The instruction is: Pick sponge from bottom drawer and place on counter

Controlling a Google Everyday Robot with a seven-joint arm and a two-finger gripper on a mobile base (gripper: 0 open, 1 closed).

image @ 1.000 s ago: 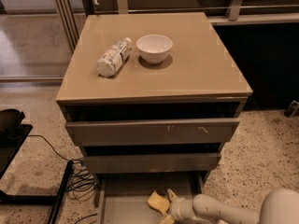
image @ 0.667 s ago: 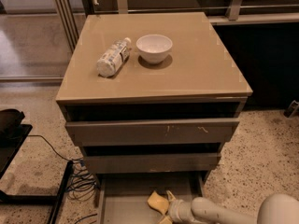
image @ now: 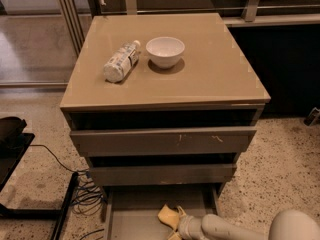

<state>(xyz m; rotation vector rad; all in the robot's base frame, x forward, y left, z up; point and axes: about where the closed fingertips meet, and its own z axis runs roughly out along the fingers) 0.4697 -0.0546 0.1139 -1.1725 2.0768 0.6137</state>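
Observation:
The bottom drawer [image: 135,219] is pulled open at the foot of the cabinet and shows its flat grey floor. The pale-yellow sponge [image: 166,215] lies on that floor, right of its middle. My gripper [image: 177,226] reaches in from the lower right, low inside the drawer and right against the sponge's right side. Its white arm [image: 225,229] runs off to the bottom right corner. I cannot tell whether the gripper touches or holds the sponge. The beige counter [image: 210,69] tops the cabinet, well above the gripper.
A white bowl [image: 165,51] and a plastic bottle [image: 120,61] lying on its side sit on the counter's back left part. Two upper drawers [image: 162,141] stand slightly ajar above the gripper. Cables [image: 85,196] and a black stand lie on the floor at the left.
My arm has edged slightly left, deeper into the bottom drawer toward the sponge. The sponge, bowl and bottle have not moved.

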